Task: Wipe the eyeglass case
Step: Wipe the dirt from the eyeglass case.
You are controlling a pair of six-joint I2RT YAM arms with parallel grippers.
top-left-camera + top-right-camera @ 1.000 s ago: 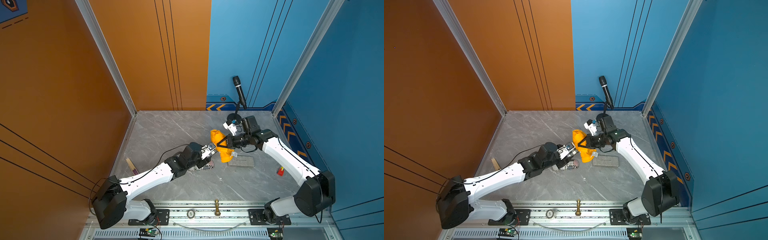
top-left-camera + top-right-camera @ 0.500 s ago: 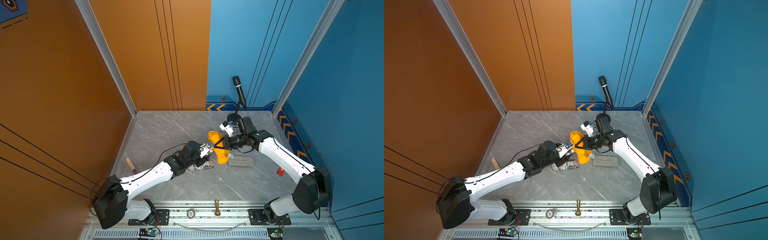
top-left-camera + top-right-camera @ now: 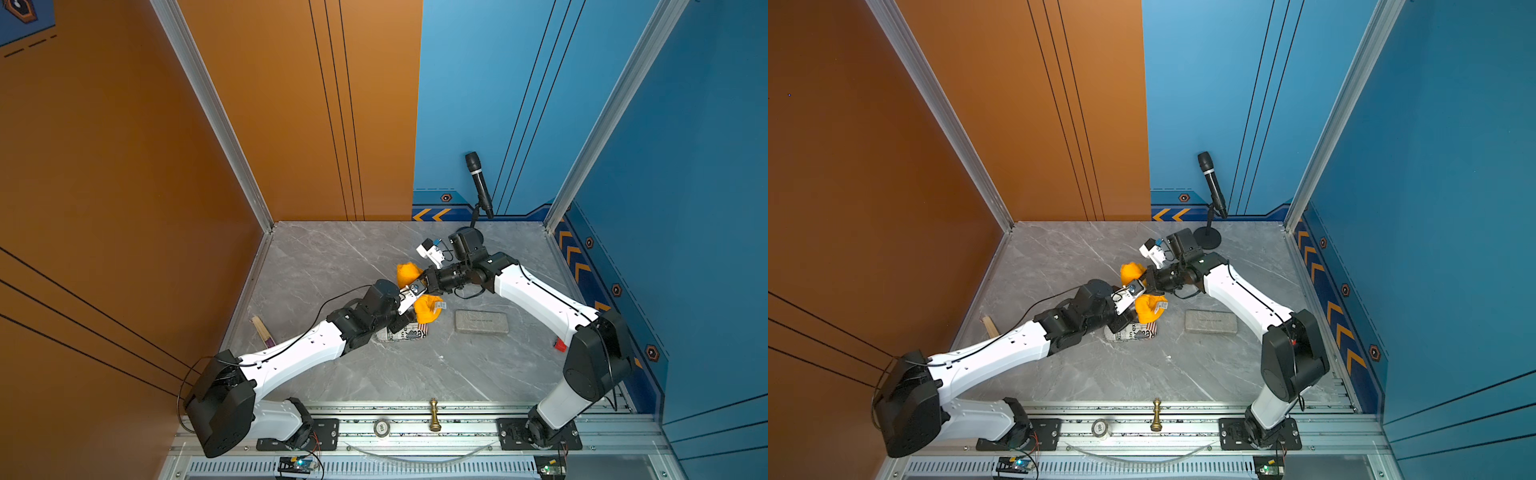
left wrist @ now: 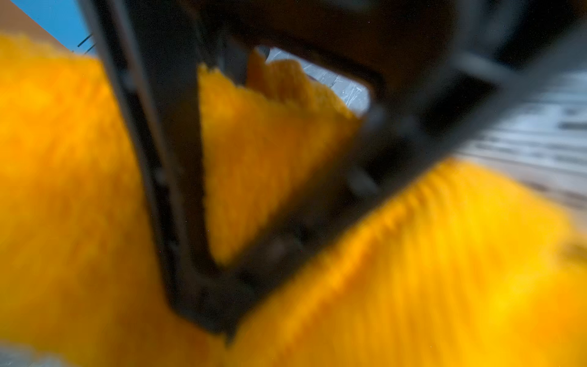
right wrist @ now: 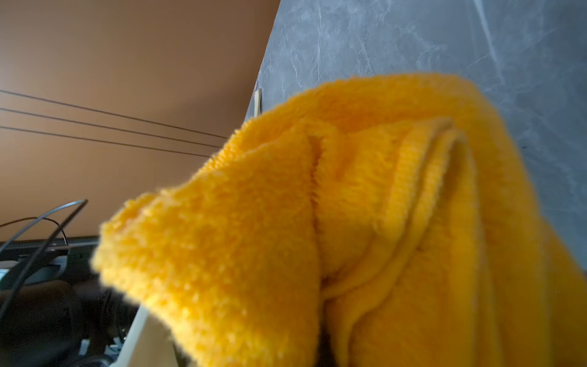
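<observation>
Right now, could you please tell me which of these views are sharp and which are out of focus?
Left wrist view: almost all blur, the orange cloth and the dark fingers smeared. Right wrist view: cloth pile fairly crisp mid-frame, softer toward the edges. Both top views: sharp and evenly lit, with only soft shadows on the table.

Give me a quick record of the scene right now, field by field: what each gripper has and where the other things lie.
cloth: orange fluffy cloth, bunched, hanging between the two arms
left gripper: holding the plaid eyeglass case
right gripper: shut on the cloth
grey rectangular case: flat on the grey marble table, apart from the cloth, untouched
newsprint-patterned pouch: on the table, partly under the left arm; contact with the cloth unclear
</observation>
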